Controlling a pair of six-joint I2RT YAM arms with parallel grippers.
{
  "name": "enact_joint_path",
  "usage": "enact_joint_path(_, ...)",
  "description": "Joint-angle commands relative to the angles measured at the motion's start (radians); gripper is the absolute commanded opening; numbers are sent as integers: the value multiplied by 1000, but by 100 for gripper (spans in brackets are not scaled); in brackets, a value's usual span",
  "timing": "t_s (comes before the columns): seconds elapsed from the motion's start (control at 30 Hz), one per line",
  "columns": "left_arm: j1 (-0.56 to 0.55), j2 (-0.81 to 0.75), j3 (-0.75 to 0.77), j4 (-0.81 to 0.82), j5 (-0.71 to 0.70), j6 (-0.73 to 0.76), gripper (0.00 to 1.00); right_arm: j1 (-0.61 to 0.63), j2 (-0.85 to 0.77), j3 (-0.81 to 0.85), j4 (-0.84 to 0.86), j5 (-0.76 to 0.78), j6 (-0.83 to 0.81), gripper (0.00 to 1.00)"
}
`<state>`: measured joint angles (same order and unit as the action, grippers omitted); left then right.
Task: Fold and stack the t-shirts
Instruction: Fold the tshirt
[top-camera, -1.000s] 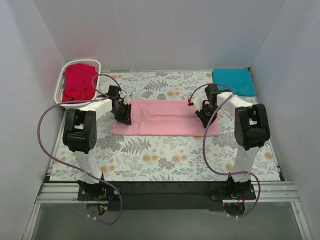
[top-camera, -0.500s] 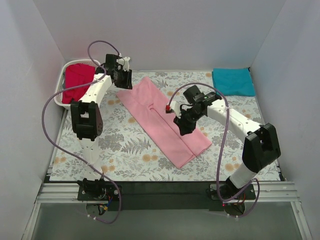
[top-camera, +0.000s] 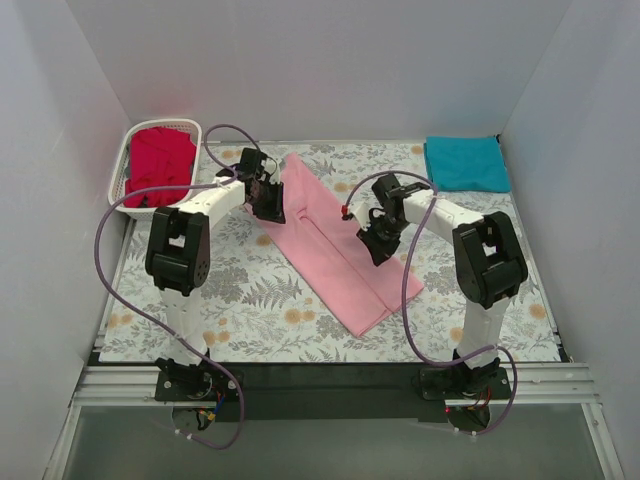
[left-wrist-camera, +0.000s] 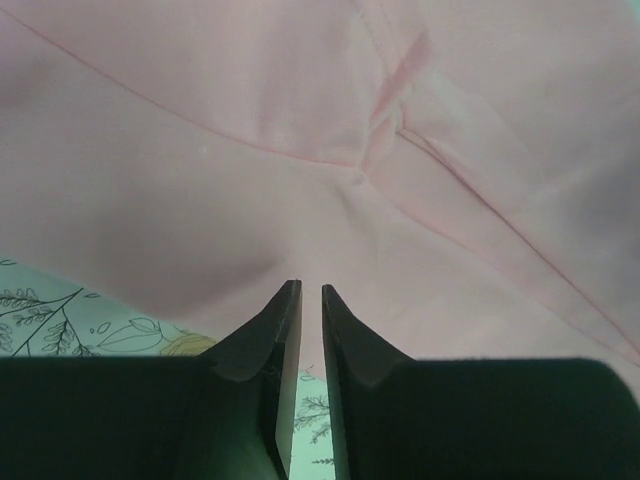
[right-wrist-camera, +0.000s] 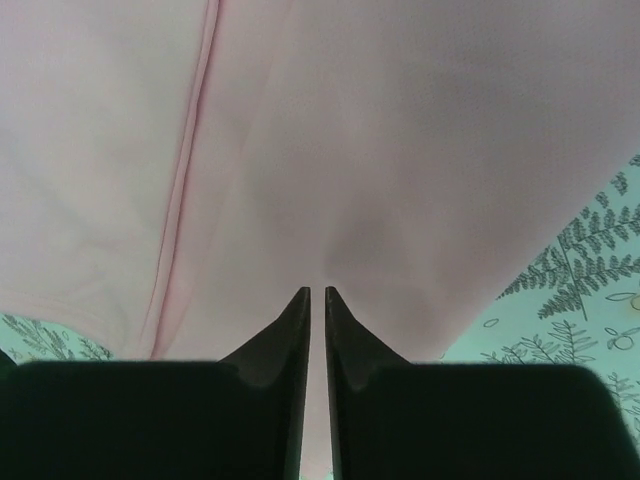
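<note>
The light pink t-shirt (top-camera: 330, 250), folded into a long strip, lies diagonally on the floral table, from the far middle towards the near right. My left gripper (top-camera: 268, 203) is at the strip's upper left edge. In the left wrist view the jaws (left-wrist-camera: 311, 288) stand almost together, with their tips at the pink cloth (left-wrist-camera: 300, 150). My right gripper (top-camera: 378, 245) is at the strip's right edge, and its jaws (right-wrist-camera: 316, 290) are likewise nearly closed above the pink cloth (right-wrist-camera: 400, 150). A folded teal t-shirt (top-camera: 467, 163) lies at the far right. A red t-shirt (top-camera: 158, 165) lies in the basket.
The white lattice basket (top-camera: 118, 186) stands at the far left corner. White walls close in the left, back and right sides. Purple cables loop off both arms. The floral mat (top-camera: 250, 320) shows near the front.
The pink strip went from lying crosswise to lying diagonally. Since half a second ago it has stayed put. My left gripper came from the far end to the left edge, and my right gripper shifted slightly right.
</note>
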<state>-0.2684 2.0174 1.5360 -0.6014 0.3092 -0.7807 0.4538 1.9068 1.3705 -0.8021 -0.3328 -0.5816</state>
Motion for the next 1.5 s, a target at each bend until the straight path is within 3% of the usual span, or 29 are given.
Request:
enact_joint_path(0.0,1,13,1,43,-53,-52,13,8,-9,-62,44,-17,38,14)
enact_joint_path(0.2,0,145,110,8,-79,-2,10,100,-20,-224,80,-130,88,5)
enact_joint_path(0.4,-48,326,353,-56,-53,70,9,267,-35,-234,72,-425,100,15)
enact_joint_path(0.47,-52,359,471,-72,-29,78,9,264,-61,-183,73,-511,117,16)
enact_joint_path(0.57,-45,347,542,-87,-32,84,11,188,-106,-99,70,-506,141,16)
enact_joint_path(0.67,-20,229,488,-37,27,84,16,64,-112,-1,66,-509,169,17)
enact_joint_path(0.77,3,92,345,57,143,61,29,-25,-68,128,70,-490,199,19)
enact_joint_path(0.83,8,16,236,126,215,23,32,-49,-28,192,72,-460,236,18)
enact_joint_path(0.93,12,-31,114,158,341,5,31,-67,47,298,73,-448,297,18)
enact_joint_path(1.17,9,-98,-108,278,346,-75,28,-67,185,415,162,-339,403,19)
enact_joint_path(1.47,9,-17,-168,301,343,-143,24,-64,374,458,234,-344,516,16)
